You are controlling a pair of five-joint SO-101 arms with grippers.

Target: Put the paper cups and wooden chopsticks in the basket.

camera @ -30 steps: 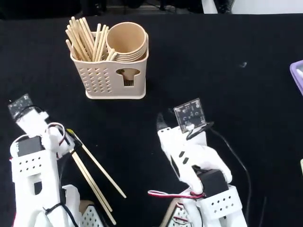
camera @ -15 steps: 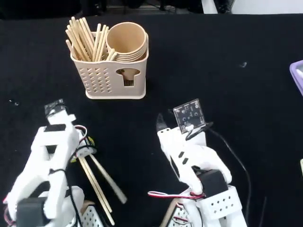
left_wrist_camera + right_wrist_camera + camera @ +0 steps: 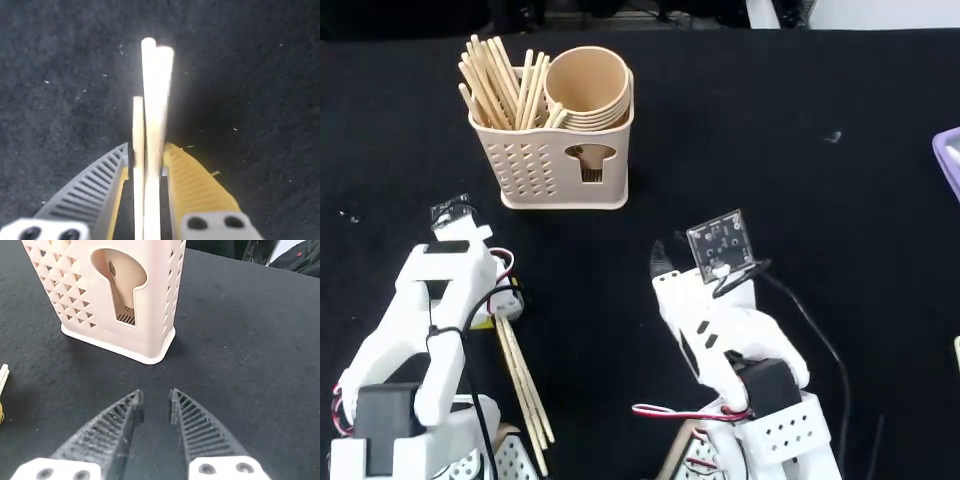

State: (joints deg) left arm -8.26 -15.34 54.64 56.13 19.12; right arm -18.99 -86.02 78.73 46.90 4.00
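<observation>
We had our left gripper (image 3: pixel 147 155) clamped on the loose wooden chopsticks (image 3: pixel 523 390), well short of the basket (image 3: pixel 560 170), probably gripped near one end to drop in beside the paper cups (image 3: pixel 586 88). Our right gripper (image 3: pixel 156 407), facing the basket, stood slightly parted and empty.

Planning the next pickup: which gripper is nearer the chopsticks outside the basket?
Left. The left gripper is closed around the chopsticks; the right gripper sits apart, facing the basket.
</observation>
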